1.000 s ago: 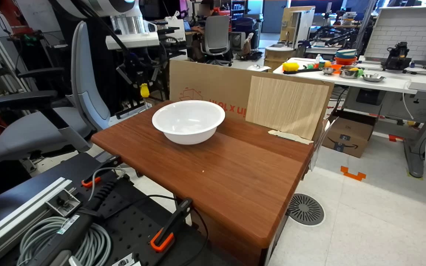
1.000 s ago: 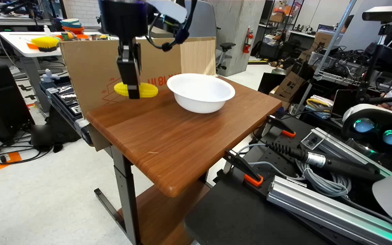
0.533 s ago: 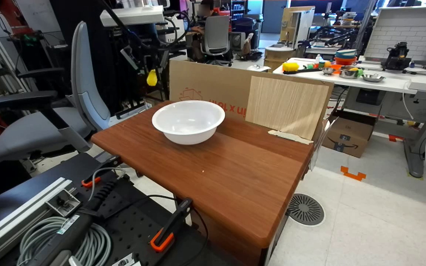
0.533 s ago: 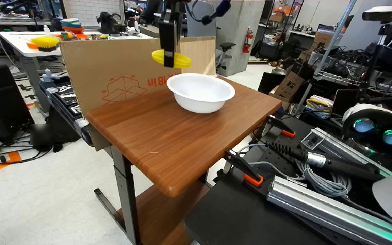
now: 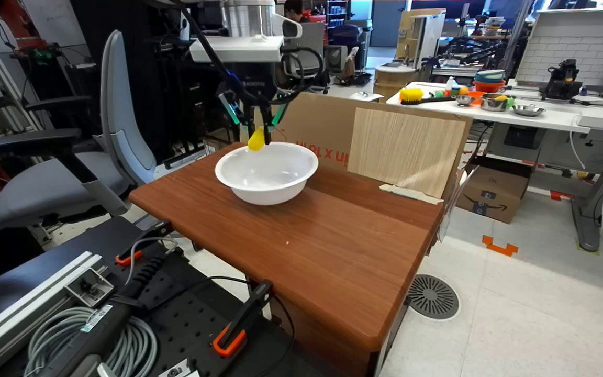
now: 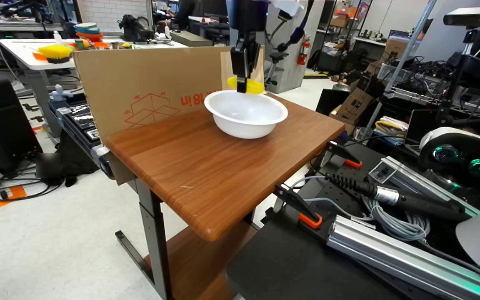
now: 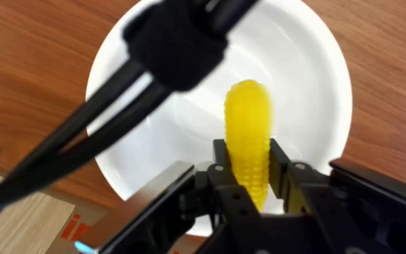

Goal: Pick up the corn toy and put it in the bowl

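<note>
1. Currently gripper (image 7: pixel 248 151) is clamped on corn (image 7: pixel 248 113), pinching both flanks in the wrist view.
2. Corn hangs above the bowl (image 5: pixel 266 191); much of it shows against the white inside in the wrist view.
3. Corn overlaps the far rim in both exterior views; clearance is hard to judge from these angles.
4. Bowl sits upright on the table (image 6: pixel 198 166), cardboard (image 6: pixel 115 79) standing along one edge.
5. Black cable (image 7: pixel 118 118), blurred, crosses bowl in the wrist view.
6. Yellow brush (image 5: pixel 411 95) lies on a desk (image 5: pixel 558 119) in both exterior views, well apart from bowl.
</note>
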Controlling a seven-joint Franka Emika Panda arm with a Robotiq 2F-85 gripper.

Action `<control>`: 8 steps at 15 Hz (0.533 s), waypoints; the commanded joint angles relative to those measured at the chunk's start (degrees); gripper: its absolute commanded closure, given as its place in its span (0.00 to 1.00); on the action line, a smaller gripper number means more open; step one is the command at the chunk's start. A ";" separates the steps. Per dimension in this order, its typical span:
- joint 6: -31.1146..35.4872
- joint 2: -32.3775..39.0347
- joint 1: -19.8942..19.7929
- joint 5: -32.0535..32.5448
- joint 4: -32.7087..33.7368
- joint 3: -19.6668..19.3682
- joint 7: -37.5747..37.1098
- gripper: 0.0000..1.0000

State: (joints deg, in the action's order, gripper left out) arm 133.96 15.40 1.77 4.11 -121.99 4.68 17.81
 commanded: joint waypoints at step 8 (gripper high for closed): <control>-2.59 7.59 -0.81 -5.48 3.85 0.98 -2.36 0.45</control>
State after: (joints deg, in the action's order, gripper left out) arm 133.75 21.97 1.34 0.34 -120.28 4.78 15.92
